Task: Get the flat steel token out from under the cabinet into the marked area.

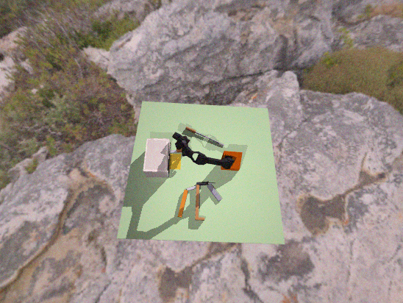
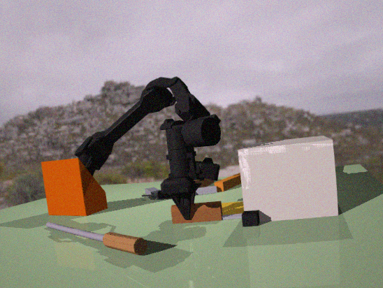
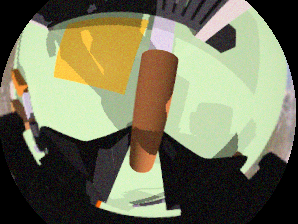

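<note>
My gripper (image 1: 180, 148) (image 2: 189, 216) (image 3: 147, 131) is shut on the brown handle (image 2: 210, 212) (image 3: 157, 85) of a tool, low over the table. The tool's light grey shaft (image 2: 231, 217) (image 3: 163, 35) runs from the handle to the cabinet's vent side; its far end is hidden. The pale cabinet (image 1: 156, 156) (image 2: 290, 182) shows its dark vent slots at the top of the wrist view. The yellow marked area (image 1: 175, 162) (image 2: 231, 208) (image 3: 100, 57) lies in front of the cabinet, beside the shaft. The steel token cannot be made out in any view.
A black block (image 2: 250, 218) (image 3: 223, 38) is by the cabinet's corner. A second rod tool with a brown handle (image 1: 190, 129) (image 2: 124, 242) lies on the other side. Several orange and grey tool parts (image 1: 182, 203) lie apart. An orange block (image 1: 239, 156) (image 2: 63, 189) is at the arm's base.
</note>
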You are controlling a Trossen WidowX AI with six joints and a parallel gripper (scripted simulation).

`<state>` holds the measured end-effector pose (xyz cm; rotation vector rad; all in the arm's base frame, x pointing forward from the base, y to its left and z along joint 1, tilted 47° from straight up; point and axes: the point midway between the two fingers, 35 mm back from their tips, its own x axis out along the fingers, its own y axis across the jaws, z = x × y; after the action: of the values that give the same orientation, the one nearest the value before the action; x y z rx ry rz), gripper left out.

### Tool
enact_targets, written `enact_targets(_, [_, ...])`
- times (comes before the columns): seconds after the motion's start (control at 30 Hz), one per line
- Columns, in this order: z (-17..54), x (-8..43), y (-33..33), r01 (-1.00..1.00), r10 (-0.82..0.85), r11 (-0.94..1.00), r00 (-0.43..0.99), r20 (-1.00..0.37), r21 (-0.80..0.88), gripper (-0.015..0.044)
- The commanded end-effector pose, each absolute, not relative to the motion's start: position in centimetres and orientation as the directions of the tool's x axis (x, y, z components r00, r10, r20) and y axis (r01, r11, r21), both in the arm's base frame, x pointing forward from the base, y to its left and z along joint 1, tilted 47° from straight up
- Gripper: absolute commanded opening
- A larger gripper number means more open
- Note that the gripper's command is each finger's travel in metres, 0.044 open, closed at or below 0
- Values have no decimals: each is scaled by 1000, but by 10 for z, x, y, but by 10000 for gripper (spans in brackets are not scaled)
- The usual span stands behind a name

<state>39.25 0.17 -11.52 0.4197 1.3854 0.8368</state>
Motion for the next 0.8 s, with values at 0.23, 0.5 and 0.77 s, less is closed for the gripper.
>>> enact_targets(0.23, [-112, 406, 5, -272, 726, 656, -28, -687, 705, 0])
enact_targets(0.5, [-110, 412, 7, -272, 727, 655, -28, -687, 705, 0])
enact_targets(0.77, [-105, 410, 13, -272, 727, 655, -28, -686, 705, 0])
